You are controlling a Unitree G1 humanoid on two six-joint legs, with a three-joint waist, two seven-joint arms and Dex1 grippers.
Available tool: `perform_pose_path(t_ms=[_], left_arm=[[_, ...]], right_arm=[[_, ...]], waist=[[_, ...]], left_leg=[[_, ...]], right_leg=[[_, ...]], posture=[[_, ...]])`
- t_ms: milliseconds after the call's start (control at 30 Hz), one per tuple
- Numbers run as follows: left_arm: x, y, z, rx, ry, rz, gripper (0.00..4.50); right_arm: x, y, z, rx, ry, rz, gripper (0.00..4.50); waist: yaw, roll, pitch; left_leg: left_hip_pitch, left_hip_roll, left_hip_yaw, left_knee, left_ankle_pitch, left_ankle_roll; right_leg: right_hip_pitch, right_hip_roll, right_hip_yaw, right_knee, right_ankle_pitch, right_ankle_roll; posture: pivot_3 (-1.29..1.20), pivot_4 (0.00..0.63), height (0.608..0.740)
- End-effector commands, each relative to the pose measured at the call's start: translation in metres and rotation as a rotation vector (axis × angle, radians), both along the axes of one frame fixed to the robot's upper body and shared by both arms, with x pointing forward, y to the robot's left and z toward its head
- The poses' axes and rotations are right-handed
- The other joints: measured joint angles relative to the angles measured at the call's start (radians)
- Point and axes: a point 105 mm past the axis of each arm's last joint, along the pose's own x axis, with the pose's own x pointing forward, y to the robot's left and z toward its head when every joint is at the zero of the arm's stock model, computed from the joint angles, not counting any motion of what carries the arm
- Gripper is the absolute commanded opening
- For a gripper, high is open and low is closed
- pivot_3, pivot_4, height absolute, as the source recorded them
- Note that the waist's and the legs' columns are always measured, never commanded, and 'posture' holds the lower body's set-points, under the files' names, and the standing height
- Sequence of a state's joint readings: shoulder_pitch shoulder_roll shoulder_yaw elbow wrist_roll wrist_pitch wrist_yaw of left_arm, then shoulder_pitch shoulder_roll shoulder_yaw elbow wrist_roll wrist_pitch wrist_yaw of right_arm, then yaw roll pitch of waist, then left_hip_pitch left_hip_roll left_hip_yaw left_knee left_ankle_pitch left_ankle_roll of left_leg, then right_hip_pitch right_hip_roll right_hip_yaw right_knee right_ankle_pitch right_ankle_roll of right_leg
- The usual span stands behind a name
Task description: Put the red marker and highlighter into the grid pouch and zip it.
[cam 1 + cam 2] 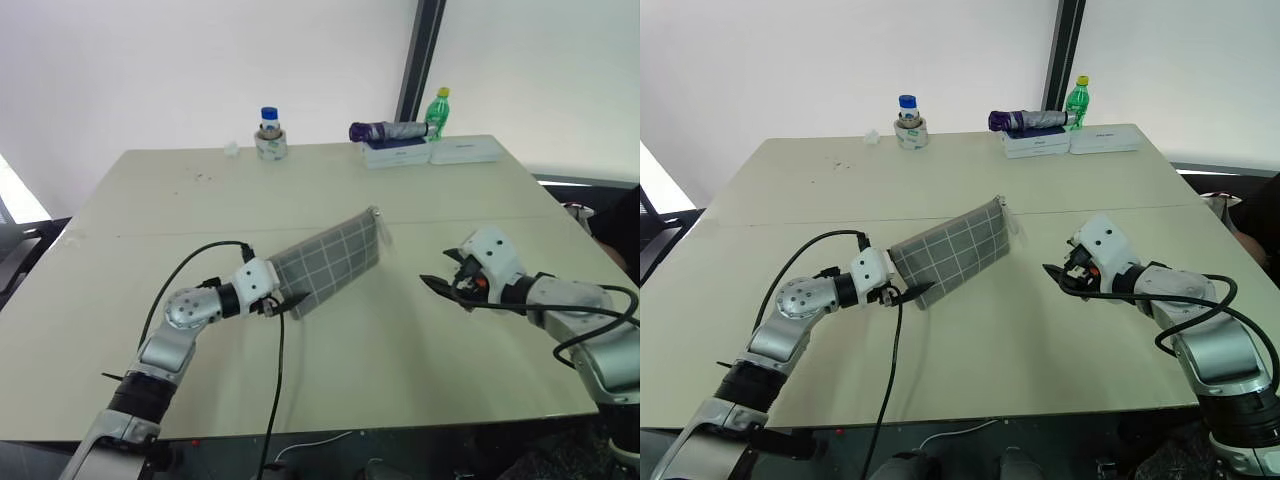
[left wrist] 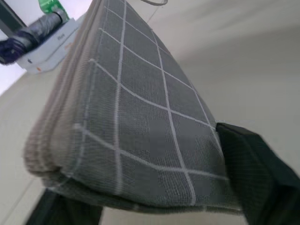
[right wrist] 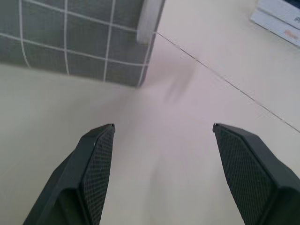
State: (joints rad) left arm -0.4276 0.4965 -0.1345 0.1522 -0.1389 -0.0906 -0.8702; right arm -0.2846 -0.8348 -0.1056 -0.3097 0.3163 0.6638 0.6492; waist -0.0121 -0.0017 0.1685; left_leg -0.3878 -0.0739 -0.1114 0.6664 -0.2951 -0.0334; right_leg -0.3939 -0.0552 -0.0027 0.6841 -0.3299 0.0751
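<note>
The grid pouch is held up slantwise over the beige table, its zipper pull at the far end. My left gripper is at the pouch's near end. In the left wrist view its two black fingers stand apart on either side of that end. My right gripper hangs open over bare table to the right of the pouch, a hand's width from the corner with the white label. The red marker and the highlighter are out of view.
At the table's far edge stand a blue-capped bottle inside a tape roll, a folded purple umbrella on white boxes, and a green bottle. A black cable hangs from my left arm.
</note>
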Motion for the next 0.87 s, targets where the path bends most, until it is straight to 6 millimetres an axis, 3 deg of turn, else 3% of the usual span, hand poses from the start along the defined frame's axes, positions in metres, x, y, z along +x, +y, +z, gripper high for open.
perform_pose_path(t_ms=[33, 300, 367, 600, 867], left_arm=[[-0.006, 0.015, 0.020, -0.088, 0.033, 0.030, 3.46], [-0.014, 0.094, 0.024, -0.176, 0.098, 0.342, 3.46], [-0.018, 0.106, 0.023, -0.171, 0.093, 0.385, 3.46], [-0.034, 0.122, 0.016, -0.163, 0.114, 0.444, 3.46], [-0.052, 0.139, 0.001, -0.155, 0.211, 0.509, 3.46]], right_arm=[[-0.002, -0.011, 0.017, -0.017, -0.068, -0.006, 3.46], [-0.003, -0.027, 0.011, 0.005, -0.047, -0.029, 3.46], [-0.002, -0.028, 0.012, 0.020, -0.048, -0.026, 3.46], [-0.006, -0.029, 0.018, 0.114, -0.060, 0.037, 3.46], [-0.016, -0.027, 0.008, 0.155, -0.008, 0.110, 3.46]], waist=[[-0.001, 0.000, 0.000], [0.001, 0.000, 0.000], [0.002, 0.000, 0.000], [0.006, 0.000, 0.000], [0.002, 0.000, 0.000]], left_leg=[[0.000, 0.000, 0.000, 0.000, 0.000, 0.000], [0.000, 0.000, 0.000, 0.000, -0.001, 0.001], [0.000, 0.000, 0.000, 0.000, -0.001, 0.001], [0.000, 0.000, 0.000, 0.000, -0.001, 0.002], [0.000, 0.000, 0.000, 0.000, -0.003, 0.005]], right_leg=[[0.000, 0.000, 0.000, 0.000, 0.000, 0.000], [0.000, 0.000, 0.000, 0.000, 0.000, 0.000], [0.000, 0.000, 0.000, 0.000, 0.000, 0.000], [0.001, -0.001, 0.000, 0.000, 0.000, 0.000], [0.001, -0.001, 0.000, 0.000, 0.000, -0.001]], posture=[[0.00, 0.150, 0.740], [0.00, 0.150, 0.740], [0.00, 0.150, 0.740], [0.00, 0.150, 0.740], [0.00, 0.150, 0.740]])
